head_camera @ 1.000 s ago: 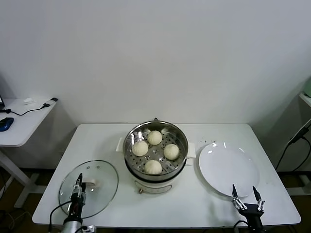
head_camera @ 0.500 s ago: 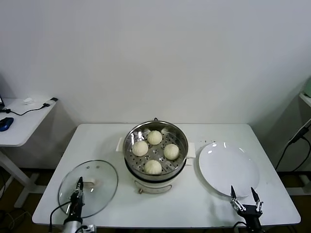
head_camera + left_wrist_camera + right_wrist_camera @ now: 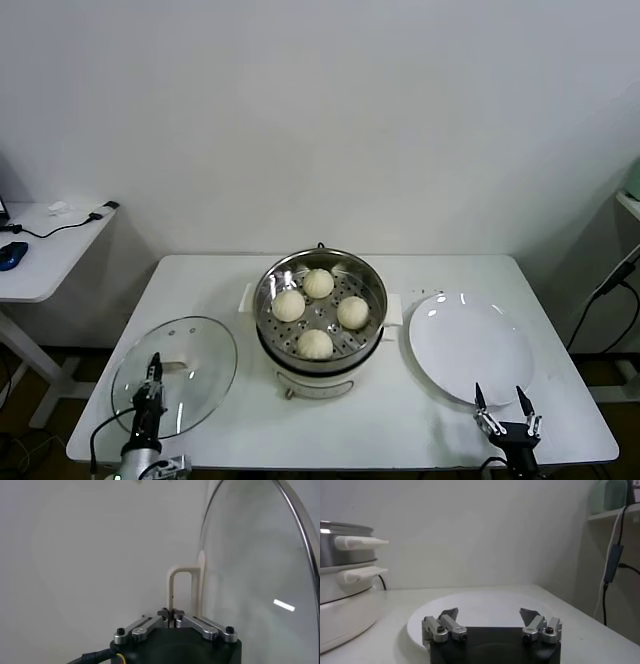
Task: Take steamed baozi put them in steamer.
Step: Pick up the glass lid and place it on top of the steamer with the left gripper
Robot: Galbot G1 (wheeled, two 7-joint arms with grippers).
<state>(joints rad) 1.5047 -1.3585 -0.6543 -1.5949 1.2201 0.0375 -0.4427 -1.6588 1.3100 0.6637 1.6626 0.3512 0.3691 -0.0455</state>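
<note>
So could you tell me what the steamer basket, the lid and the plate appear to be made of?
The steamer basket looks like polished stainless steel: shiny, reflective wall and a perforated floor under the steamed baozi. The lid seems clear glass with a metal rim, since the table shows through it. The plate looks like glossy white ceramic or plastic; its sheen alone cannot settle which.

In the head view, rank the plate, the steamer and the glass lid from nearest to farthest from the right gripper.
From the right gripper, at the table's near right edge:
1. White plate, just beyond it on the right.
2. Steamer, at the centre, holding four baozi.
3. Glass lid, far left, by the left gripper.
</note>
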